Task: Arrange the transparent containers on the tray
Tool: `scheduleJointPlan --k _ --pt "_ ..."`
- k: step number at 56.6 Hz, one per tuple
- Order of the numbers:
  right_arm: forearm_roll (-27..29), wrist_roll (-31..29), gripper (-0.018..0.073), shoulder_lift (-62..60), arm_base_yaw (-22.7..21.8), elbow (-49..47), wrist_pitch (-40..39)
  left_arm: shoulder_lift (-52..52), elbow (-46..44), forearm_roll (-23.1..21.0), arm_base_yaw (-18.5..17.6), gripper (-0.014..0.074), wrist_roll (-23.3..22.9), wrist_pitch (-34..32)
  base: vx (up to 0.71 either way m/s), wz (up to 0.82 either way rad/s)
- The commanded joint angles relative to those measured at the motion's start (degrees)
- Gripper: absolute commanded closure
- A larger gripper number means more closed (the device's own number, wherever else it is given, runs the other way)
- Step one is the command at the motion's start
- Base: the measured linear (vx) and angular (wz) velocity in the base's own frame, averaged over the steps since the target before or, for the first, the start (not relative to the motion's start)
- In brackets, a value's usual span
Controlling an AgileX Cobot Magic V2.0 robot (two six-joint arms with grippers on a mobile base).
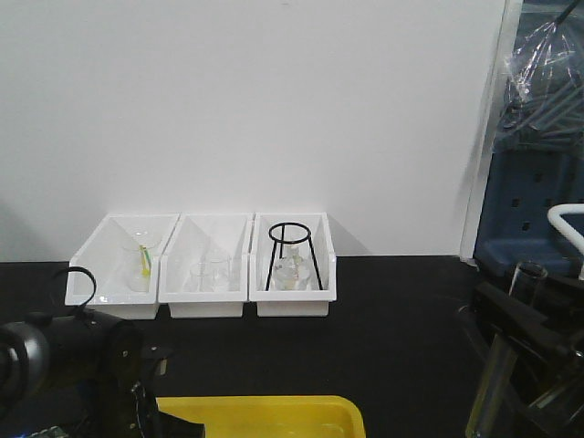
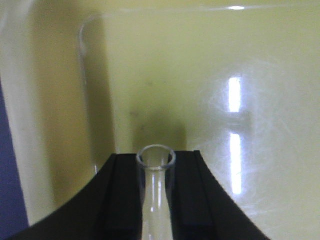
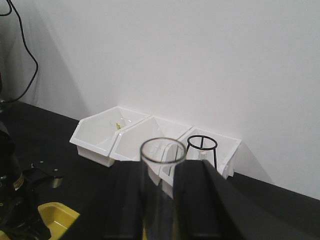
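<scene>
Two clear, lipped test tubes [image 2: 155, 210] [image 3: 161, 200], pinched in left tool [image 2: 156, 159] and right tool [image 3: 162, 166].

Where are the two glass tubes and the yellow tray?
First tube [image 2: 156, 200]: left wrist view, glass body.
Second tube [image 3: 159, 200]: right wrist view, glass body.
Tray [image 1: 260, 402]: front view, far rim.

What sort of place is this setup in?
Likely a lab-style robot workbench: white plastic bins of clear glassware, a black wire tripod stand, and a clear glass test tube in each gripper.
</scene>
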Motion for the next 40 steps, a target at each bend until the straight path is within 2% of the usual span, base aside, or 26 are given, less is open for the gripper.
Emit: scheduleJointPlan --k 1,8,19,28,40 --pt "1.0 -0.1 0.0571 0.0 0.0 -1.8 -0.7 -2.5 -1.7 0.5 -0.1 0.0269 -0.6 0.0 0.0 0.0" --pt "1.0 -0.1 0.0571 0.0 0.0 -1.8 -0.7 -2.4 -1.7 0.5 -0.1 0.0222 -0.6 -0.4 0.0 0.0" --pt "1.0 0.4 0.0571 0.0 0.0 -1.8 -0.6 -3.2 -1.8 5.3 -0.1 0.0215 -0.6 0.9 0.0 0.0" --pt "1.0 7.3 0.0571 1.7 0.0 -1.8 -0.7 -7.1 -1.8 9.3 -0.1 0.0216 -0.5 0.1 0.0 0.0" --pt "1.1 15.5 0.0571 9.6 0.0 -2.2 -7.1 -16.5 -5.3 9.0 -0.4 0.0216 0.0 -3.0 0.0 0.0"
